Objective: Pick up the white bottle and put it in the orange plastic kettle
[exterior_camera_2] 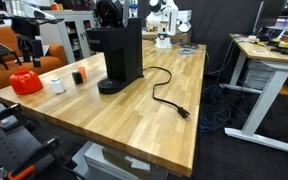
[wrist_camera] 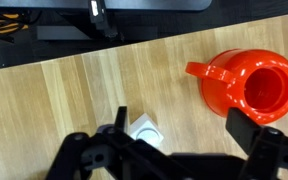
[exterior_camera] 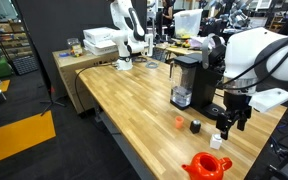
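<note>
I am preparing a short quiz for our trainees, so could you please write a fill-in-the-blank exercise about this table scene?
1. The pincer near the white bottle holds its jaws ___.
2. The white bottle stands between the small black bottle and the ___.
3. The black cord on the table leads to the ___.
Missing words: open; kettle; coffee maker.

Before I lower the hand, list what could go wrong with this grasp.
In the wrist view the tiny squat white bottle sits off-centre in the open hand, near one finger; closing may knock it over. The red-orange plastic kettle stands close by; the other finger might bump it.
</note>
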